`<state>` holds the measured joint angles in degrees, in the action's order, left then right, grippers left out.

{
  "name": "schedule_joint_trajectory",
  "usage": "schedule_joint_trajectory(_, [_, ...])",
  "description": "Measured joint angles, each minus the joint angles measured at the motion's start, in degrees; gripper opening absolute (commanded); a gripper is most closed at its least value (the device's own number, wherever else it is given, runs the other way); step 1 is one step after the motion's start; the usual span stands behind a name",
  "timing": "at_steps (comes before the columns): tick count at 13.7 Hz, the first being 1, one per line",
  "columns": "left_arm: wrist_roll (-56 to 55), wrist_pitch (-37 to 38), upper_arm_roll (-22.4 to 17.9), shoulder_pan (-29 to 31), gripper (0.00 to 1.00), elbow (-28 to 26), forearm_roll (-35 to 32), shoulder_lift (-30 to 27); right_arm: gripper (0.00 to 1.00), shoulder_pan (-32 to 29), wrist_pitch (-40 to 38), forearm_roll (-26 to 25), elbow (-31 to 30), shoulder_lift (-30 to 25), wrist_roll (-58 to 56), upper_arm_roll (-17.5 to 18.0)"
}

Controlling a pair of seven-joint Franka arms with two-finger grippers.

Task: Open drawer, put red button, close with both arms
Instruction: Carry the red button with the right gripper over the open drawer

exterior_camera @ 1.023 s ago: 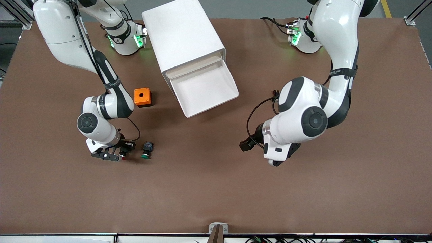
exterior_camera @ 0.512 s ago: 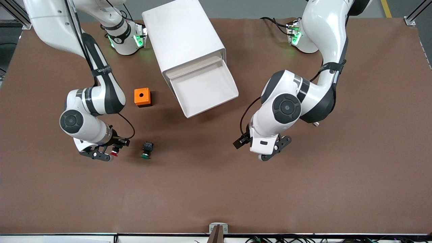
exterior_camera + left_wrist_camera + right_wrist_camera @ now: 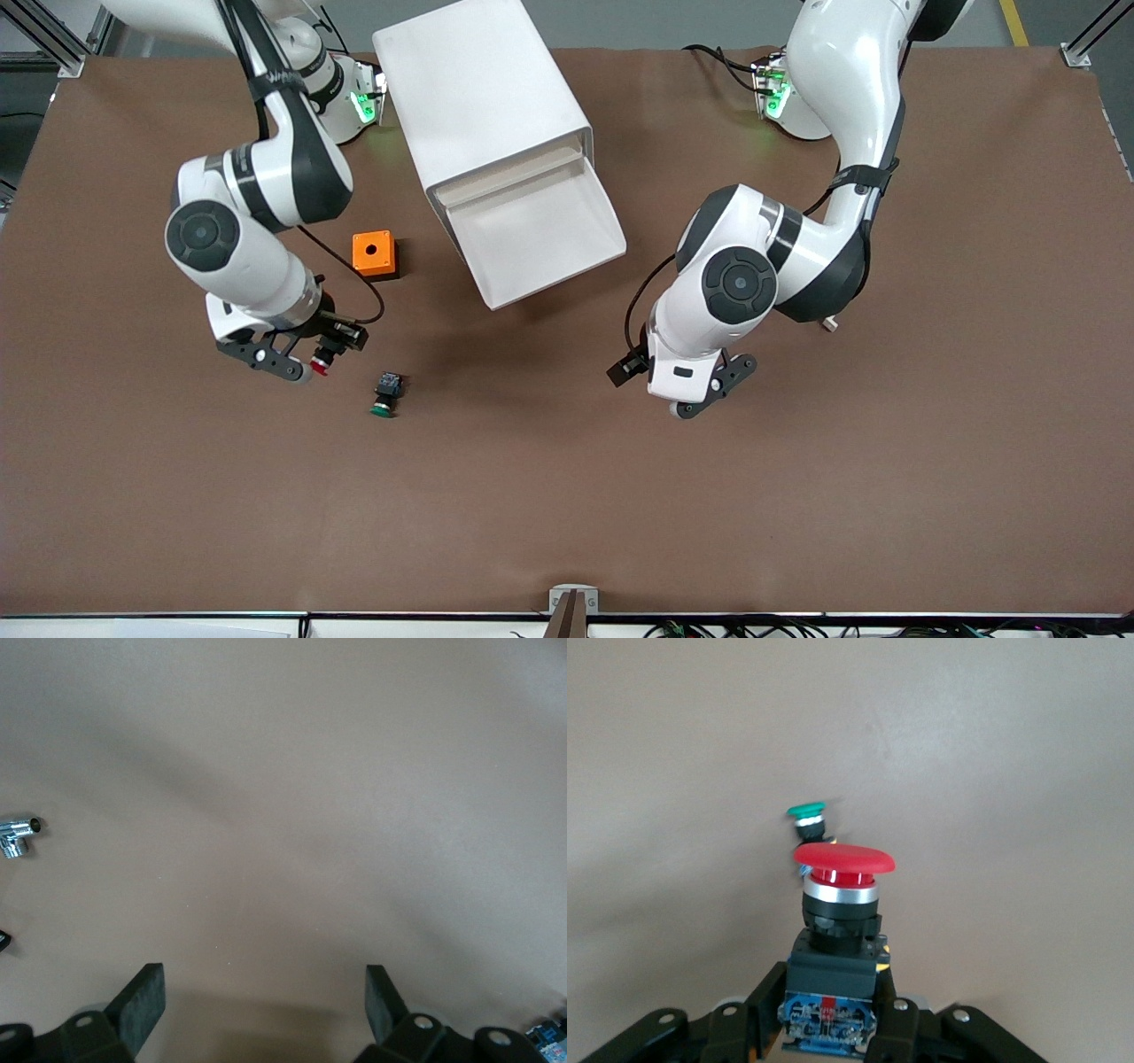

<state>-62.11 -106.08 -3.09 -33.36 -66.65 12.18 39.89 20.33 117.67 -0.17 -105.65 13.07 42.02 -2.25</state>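
Observation:
My right gripper (image 3: 308,354) is shut on the red button (image 3: 321,362) and holds it by its dark body above the table, beside the green button. In the right wrist view the red cap (image 3: 843,859) points away from the gripper (image 3: 829,1014). The drawer (image 3: 536,232), uppermost in the white cabinet (image 3: 483,93), stands pulled out and shows nothing inside. My left gripper (image 3: 714,387) hangs open and empty over bare table toward the left arm's end; its fingers (image 3: 142,1001) are wide apart around nothing.
A green button (image 3: 384,396) lies on the table, also in the right wrist view (image 3: 806,812). An orange box with a hole (image 3: 373,254) sits beside the cabinet. A small chrome fitting (image 3: 18,835) lies near the left arm.
My right gripper has risen with the red button and moved toward the cabinet. My left arm has shifted slightly toward the table's middle.

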Motion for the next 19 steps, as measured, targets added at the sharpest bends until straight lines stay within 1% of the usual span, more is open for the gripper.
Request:
schedule_joint_trajectory(4, [0.00,-0.02,-0.01,0.00,0.99,-0.16,-0.01,0.17,0.00,4.19,-2.07,2.65,-0.12,-3.23,8.16,0.10])
schedule_joint_trajectory(7, [0.00,-0.02,-0.01,0.00,0.99,-0.20,-0.01,0.21,0.00,7.67,-2.41,3.32,-0.80,-4.66,14.62,0.13])
schedule_joint_trajectory(16, [0.00,-0.03,-0.03,0.01,0.99,-0.48,-0.01,0.24,0.00,18.29,-2.16,3.37,-1.64,-5.45,34.10,0.17])
schedule_joint_trajectory(19, [0.00,-0.03,-0.04,0.01,0.99,-0.53,-0.01,0.24,0.00,21.94,-0.61,3.37,-2.34,-5.45,41.03,0.18])
